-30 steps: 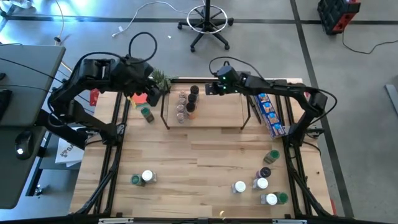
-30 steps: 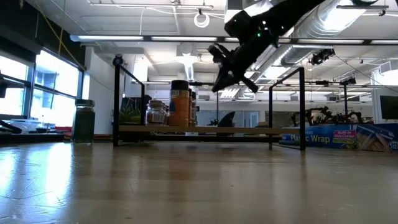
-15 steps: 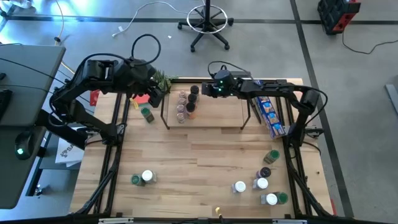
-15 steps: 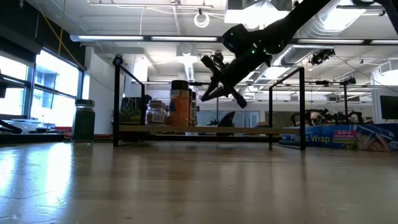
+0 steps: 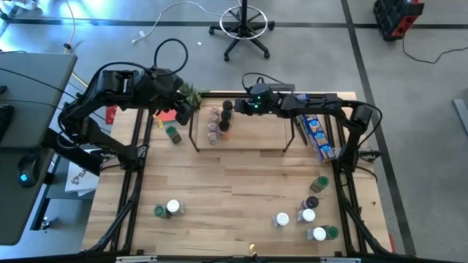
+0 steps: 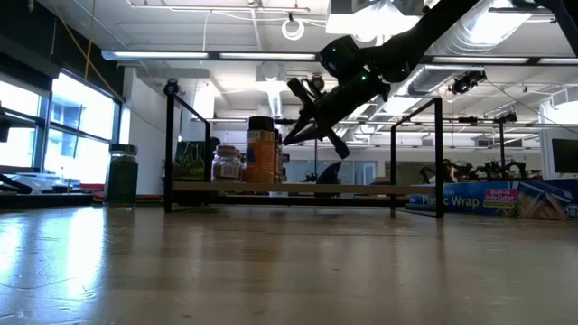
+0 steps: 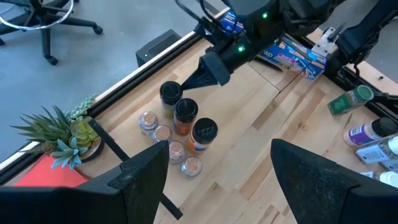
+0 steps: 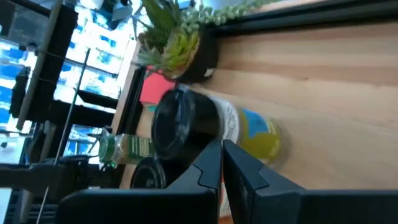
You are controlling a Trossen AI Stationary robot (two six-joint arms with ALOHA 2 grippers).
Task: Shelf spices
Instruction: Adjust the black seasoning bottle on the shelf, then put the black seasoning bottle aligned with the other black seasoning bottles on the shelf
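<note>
We see the right gripper [image 5: 239, 107], fingers together and empty, has slid closer over the shelf [image 5: 256, 131] toward the black-lidded jar [image 5: 228, 107] just ahead, probably nudging it.

Pale wood shelf [image 5: 256, 130] on black metal legs, glossy wooden table [image 5: 234, 197]

A small potted green plant [image 5: 189, 93] sits upper left of centre, a flat red square [image 5: 164, 115] beside it; a long blue box of plastic wrap lies right.
</note>
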